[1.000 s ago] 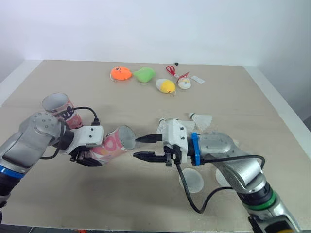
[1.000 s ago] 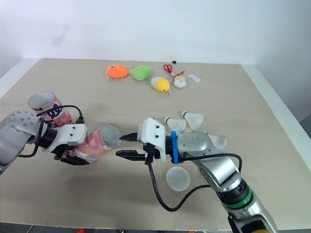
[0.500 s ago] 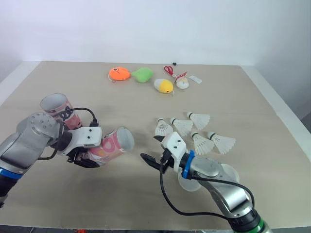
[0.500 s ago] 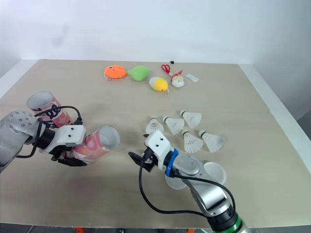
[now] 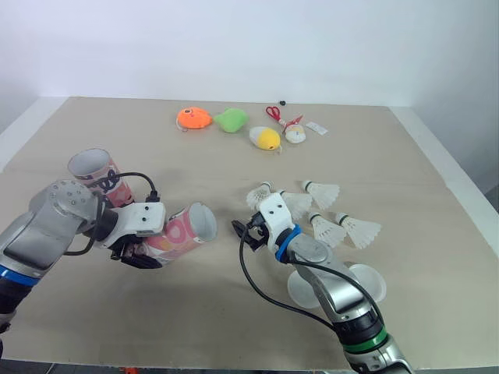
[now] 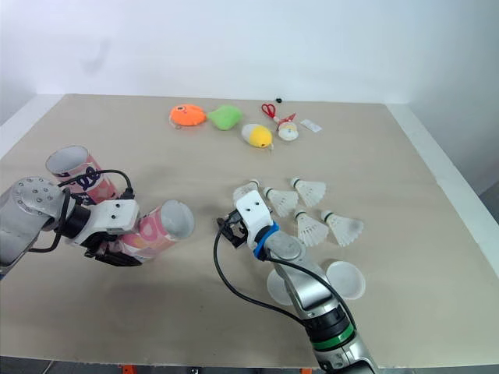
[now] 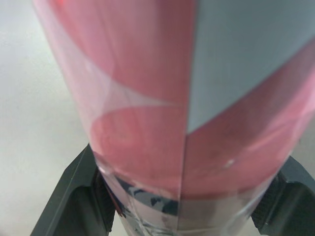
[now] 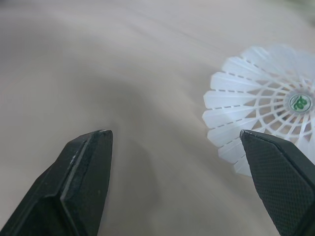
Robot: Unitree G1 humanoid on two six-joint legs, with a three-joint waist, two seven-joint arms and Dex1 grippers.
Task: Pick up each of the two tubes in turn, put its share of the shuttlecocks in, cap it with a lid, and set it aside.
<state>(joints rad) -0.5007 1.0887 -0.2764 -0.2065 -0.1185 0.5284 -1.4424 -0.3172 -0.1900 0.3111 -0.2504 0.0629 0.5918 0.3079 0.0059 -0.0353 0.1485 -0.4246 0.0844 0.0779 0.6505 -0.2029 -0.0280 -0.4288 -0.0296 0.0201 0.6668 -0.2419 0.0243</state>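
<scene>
Five shuttlecocks (image 5: 323, 192) beside agape right hand (image 8: 177, 141); left hand (image 5: 150, 243) clamped round pink tube (image 5: 184, 229).

Pink patterned tube (image 5: 178, 231) lies tilted near level, clamped in the left pincer (image 5: 142, 251), with its open mouth facing the right pincer (image 5: 244, 232) and apart from it. Second tube (image 5: 95, 173) stands upright and uncapped just behind the left pincer. Five white shuttlecocks (image 5: 326, 228) lie on the desk (image 5: 374, 156). The nearest shuttlecock (image 5: 261, 195) is just beyond the right pincer; the rest spread farther out. Two translucent lids (image 5: 308, 289) lie flat by the right arm, near each other.
</scene>
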